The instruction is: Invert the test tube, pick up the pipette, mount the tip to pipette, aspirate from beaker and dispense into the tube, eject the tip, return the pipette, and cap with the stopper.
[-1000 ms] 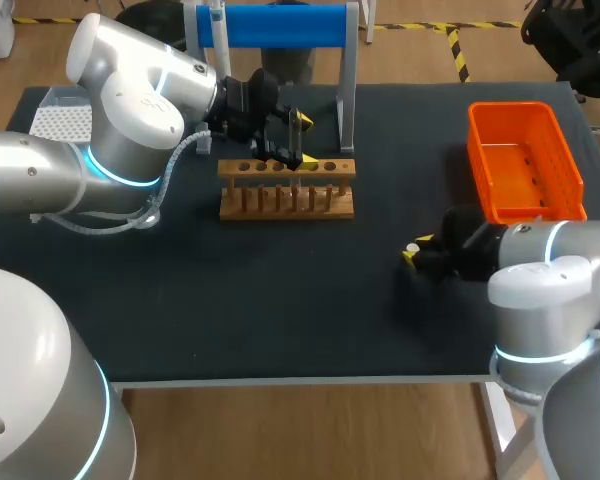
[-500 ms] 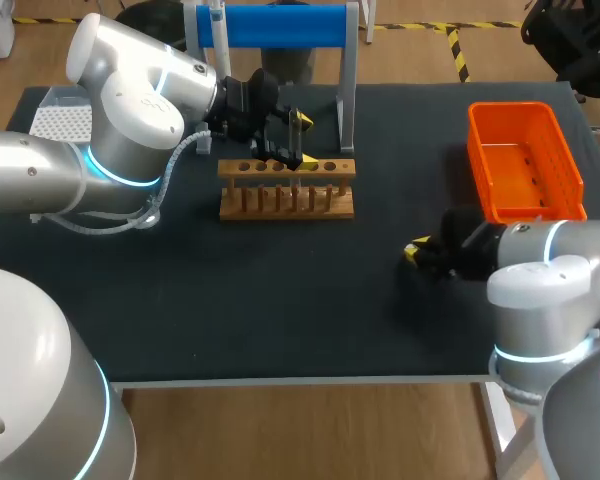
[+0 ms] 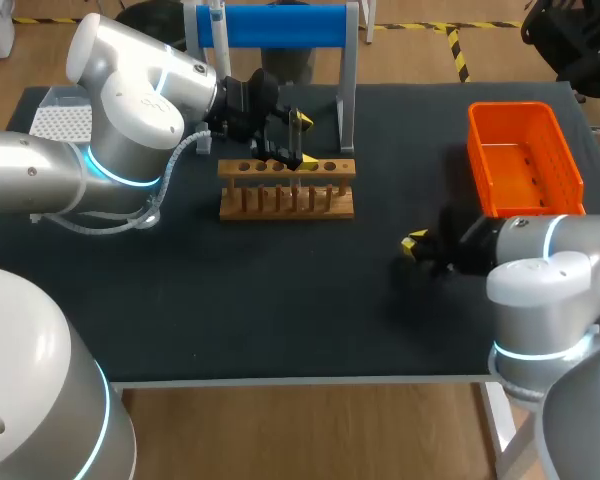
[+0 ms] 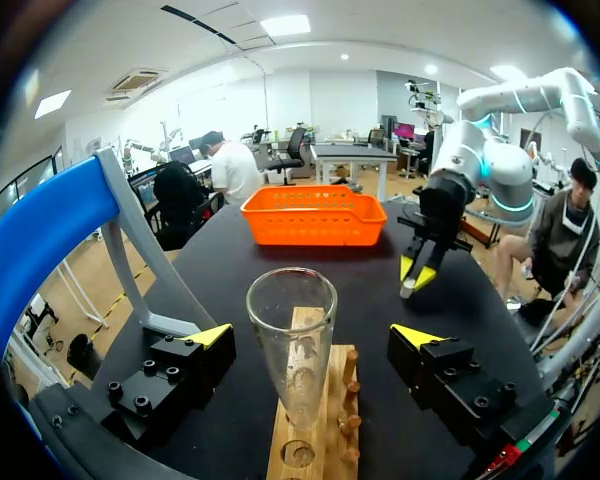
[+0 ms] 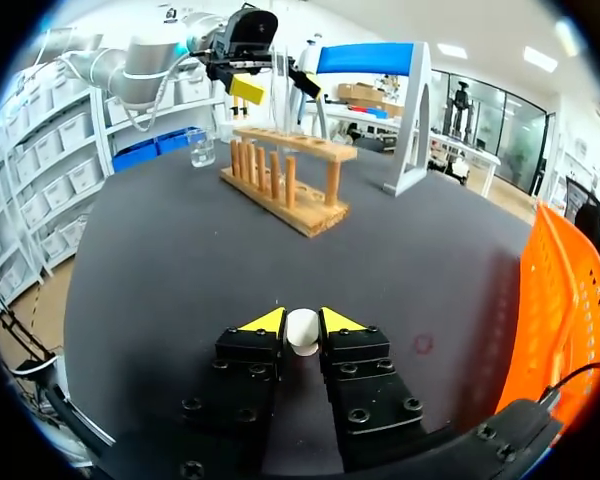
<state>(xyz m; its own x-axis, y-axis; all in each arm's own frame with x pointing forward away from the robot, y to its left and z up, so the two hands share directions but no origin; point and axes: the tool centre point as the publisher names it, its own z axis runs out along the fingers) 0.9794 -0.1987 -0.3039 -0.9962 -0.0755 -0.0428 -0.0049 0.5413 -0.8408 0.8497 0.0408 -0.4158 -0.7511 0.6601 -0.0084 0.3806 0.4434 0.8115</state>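
Right of the rack (image 3: 286, 190), the right hand (image 3: 413, 243), closed on the stopper (image 5: 302, 330), has shifted slightly, while the left hand (image 4: 313, 336) stays wide around the racked tube (image 4: 291, 325), so capping seems near.

Surface (image 3: 280, 290): matte black. Test tube (image 4: 292, 340) inside left tool (image 4: 313, 335): clear glass. Rack (image 3: 286, 188) beneath: pale brown wood. Right tool (image 5: 301, 322): black, yellow tips; stopper (image 5: 302, 334) between them white. Basket (image 3: 525, 160): orange, slotted. Stand bar (image 3: 270, 25): blue.
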